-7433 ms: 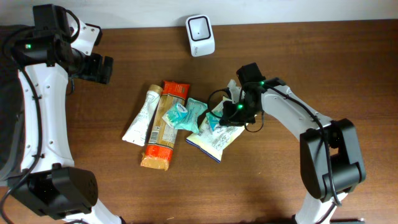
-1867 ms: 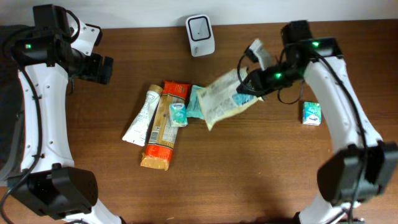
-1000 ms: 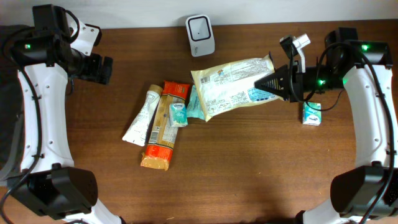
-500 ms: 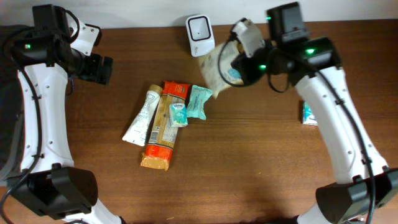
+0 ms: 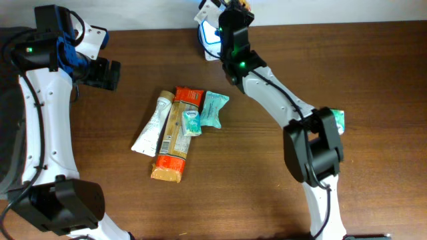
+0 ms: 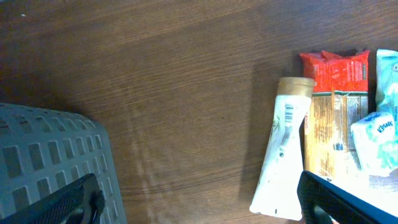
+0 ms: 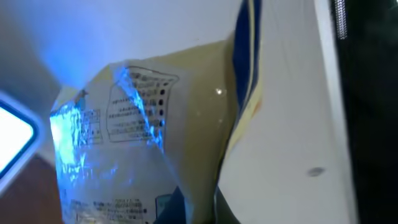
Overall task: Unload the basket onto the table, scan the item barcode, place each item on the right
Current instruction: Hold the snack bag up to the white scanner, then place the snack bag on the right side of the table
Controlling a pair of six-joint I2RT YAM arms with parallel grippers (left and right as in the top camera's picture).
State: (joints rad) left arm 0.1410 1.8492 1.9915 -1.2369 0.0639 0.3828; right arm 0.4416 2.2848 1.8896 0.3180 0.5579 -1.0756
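Jaws of the left gripper [image 5: 110,73] stand spread, empty. Farther back, the right gripper [image 5: 227,15] pinches the pouch [image 7: 130,143] near its edge over the scanner [image 5: 209,35]. The film seems light, floppy and glossy, likely to sag.

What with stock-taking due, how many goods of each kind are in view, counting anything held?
Tube: 1
Flat wrapper, red and tan: 1
Teal packs: 3
Held pouch: 1
Total: 6
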